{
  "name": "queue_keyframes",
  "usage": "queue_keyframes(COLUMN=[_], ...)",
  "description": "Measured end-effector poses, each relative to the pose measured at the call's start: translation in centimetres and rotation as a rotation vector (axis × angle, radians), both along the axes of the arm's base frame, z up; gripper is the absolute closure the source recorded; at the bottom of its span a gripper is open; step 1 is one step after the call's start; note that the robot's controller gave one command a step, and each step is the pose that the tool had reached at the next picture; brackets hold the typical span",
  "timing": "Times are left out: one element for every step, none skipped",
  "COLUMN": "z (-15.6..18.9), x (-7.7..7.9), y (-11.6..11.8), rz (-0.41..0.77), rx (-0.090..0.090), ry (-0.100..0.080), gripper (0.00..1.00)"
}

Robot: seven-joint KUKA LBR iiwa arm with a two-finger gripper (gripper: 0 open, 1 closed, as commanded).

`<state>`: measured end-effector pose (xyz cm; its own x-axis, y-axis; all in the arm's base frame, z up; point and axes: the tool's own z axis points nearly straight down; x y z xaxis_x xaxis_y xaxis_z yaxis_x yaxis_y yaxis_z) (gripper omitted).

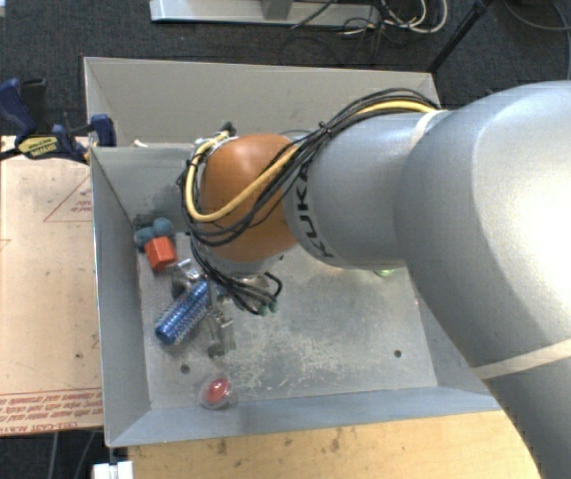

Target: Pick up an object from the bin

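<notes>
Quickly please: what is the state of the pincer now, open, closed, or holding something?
Pincer: it cannot be told. It is down in the bin, beside the blue ribbed cylinder.

The bin point(116, 297) holds several loose things, most in its left half. A small block point(160, 252) lies near the left wall, with a rounded lump point(152, 232) just behind it. A ribbed cylinder point(181, 315) lies in front of the block, just left of the gripper point(218, 335). A round piece point(216, 392) sits by the front wall.

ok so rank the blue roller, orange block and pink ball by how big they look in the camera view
1. blue roller, clearly the largest
2 and 3. orange block and pink ball look about alike, so I won't rank one over the other
</notes>
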<state>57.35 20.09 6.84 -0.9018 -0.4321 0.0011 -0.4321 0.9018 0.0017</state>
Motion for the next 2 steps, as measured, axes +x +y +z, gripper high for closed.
queue_keyframes(z=[0.0,-0.06], x=[0.02,-0.01], y=[0.08,0.06], rz=[-0.002,-0.002], rx=[0.001,0.001], ry=[-0.002,-0.001], gripper=[0.0,1.0])
